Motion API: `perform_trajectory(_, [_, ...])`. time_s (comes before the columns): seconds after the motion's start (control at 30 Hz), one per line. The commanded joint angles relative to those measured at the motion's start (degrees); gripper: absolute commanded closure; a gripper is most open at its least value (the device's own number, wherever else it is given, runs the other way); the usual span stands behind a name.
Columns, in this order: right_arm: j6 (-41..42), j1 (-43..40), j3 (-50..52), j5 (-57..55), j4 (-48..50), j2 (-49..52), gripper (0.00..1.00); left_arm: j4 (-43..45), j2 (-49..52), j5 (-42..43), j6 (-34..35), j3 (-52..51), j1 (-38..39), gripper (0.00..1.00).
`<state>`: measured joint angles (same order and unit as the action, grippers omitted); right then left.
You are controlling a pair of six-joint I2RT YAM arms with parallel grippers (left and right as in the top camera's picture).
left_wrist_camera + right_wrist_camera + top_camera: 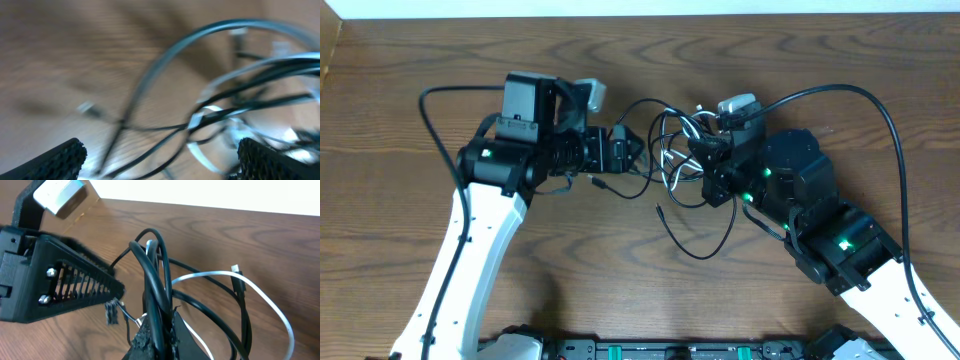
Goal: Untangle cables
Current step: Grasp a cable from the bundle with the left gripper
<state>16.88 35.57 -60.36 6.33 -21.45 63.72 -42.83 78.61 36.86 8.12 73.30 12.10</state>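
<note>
Nearest my side: a slack loop of black cable (700, 250) droops from the bunch toward 6 o'clock and hangs in the air above the table (410, 70). One small plug (660, 211) ends at about 7 o'clock of the bunch, just inside that loop.

Next out: the cables (670, 160) hang knotted above mid-table, between the two arms. Black strands and one white cable (220, 274) cross each other. I cannot trace which runs over which.

Right gripper (688, 158) comes in from 3 o'clock of the bunch. In its wrist view the jaws are pressed together, clamped on black cable strands that rise from the fingertips as an upright loop. The white cable arcs off toward 3 o'clock in that view, outside the grip. A dark plug (237, 275) sits just beside the white arc.

Left gripper (636, 150) is at 9 o'clock of the bunch, facing the right one, near it but apart. Its pads (64, 161) stand wide apart at the bottom corners of its own wrist view. Strands cross ahead of them; the picture is blurred, and I see no strand pinched. A second plug (592, 182) lies at 7 o'clock of this gripper.

Farthest: a thin black loop (645, 103) reaches toward 12 o'clock of the bunch.
</note>
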Motion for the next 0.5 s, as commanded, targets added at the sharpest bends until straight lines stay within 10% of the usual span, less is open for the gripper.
perform_trajectory(0.0, [-1.14,-0.39,-0.98,1.6,0.39,-0.09,0.99,2.67,0.66,16.7,-8.37,0.04,-0.17,0.02])
perform_trajectory(0.47, [-1.09,-0.39,-0.98,7.13,0.96,-0.09,0.99,3.34,0.74,23.58,-16.94,0.04,-0.13,0.02])
